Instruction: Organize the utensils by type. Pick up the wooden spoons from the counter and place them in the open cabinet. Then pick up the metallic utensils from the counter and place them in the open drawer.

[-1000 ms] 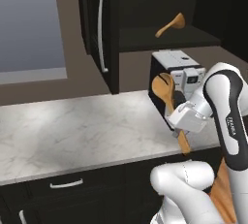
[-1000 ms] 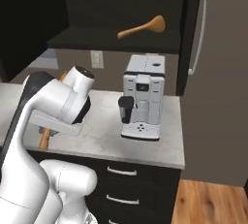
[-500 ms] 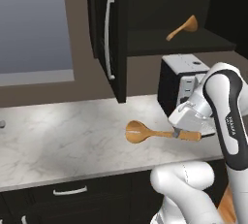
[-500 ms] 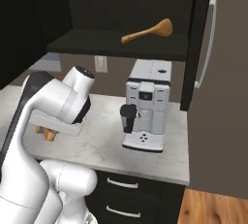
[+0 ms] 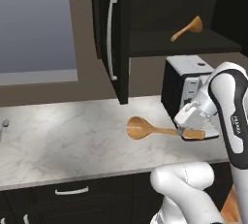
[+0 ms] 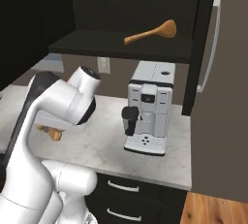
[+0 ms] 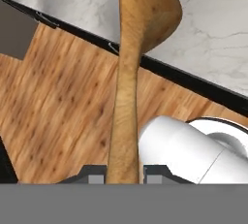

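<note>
Since the earlier frame, our gripper [image 5: 190,132] has carried its wooden spoon [image 5: 157,130] further left of the coffee machine [image 5: 186,89], bowl leading, above the counter [image 5: 58,140]. We see the jaws clenched on the handle; the second spoon [image 6: 150,33] lies in the open cabinet [image 6: 121,48] above the machine.

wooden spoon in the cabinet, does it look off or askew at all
Yes. The wooden spoon in the cabinet sits tilted, bowl raised above the shelf rather than lying flat. The gripper holds a second wooden spoon level.

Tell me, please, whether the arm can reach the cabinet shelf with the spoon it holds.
Probably yes: the cabinet door stands open, the shelf has room beside the first spoon, and the pincer holds the second spoon above the counter.
</note>
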Controlling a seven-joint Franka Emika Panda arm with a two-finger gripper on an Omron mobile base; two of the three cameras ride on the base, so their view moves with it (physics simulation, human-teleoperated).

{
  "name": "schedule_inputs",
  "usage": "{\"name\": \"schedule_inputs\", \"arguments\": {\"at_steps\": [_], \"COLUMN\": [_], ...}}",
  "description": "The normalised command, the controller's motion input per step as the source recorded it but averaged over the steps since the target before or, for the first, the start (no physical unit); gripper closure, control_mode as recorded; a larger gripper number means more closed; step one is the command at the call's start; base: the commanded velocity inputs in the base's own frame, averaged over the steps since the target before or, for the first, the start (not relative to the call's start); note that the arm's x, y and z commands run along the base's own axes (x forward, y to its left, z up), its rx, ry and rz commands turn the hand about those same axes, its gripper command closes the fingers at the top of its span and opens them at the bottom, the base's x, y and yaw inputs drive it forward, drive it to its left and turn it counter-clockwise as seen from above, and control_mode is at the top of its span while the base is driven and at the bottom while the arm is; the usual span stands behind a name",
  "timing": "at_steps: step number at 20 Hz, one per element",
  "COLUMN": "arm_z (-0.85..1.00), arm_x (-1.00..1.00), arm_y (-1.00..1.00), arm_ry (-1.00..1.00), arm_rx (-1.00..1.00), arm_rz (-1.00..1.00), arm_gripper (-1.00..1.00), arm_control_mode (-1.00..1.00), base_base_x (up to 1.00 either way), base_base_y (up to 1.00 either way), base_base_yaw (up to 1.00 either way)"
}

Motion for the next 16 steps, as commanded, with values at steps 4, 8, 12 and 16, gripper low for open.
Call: {"name": "schedule_inputs", "arguments": {"at_steps": [4, 8, 12, 16], "arm_z": [0.26, 0.51, 0.72, 0.89], "arm_x": [0.00, 0.01, 0.00, -0.02], "arm_y": [-0.42, -0.09, -0.03, -0.08], "arm_ry": [-0.18, -0.24, -0.24, -0.09], "arm_rx": [0.13, 0.15, 0.19, 0.22], "arm_rz": [0.03, -0.01, -0.19, -0.24], "arm_gripper": [1.00, 1.00, 1.00, 1.00], "arm_control_mode": [-1.00, -1.00, -1.00, -1.00], "base_base_x": [0.00, 0.00, 0.00, 0.00], "base_base_y": [0.00, 0.00, 0.00, 0.00], "base_base_yaw": [0.00, 0.00, 0.00, 0.00]}}
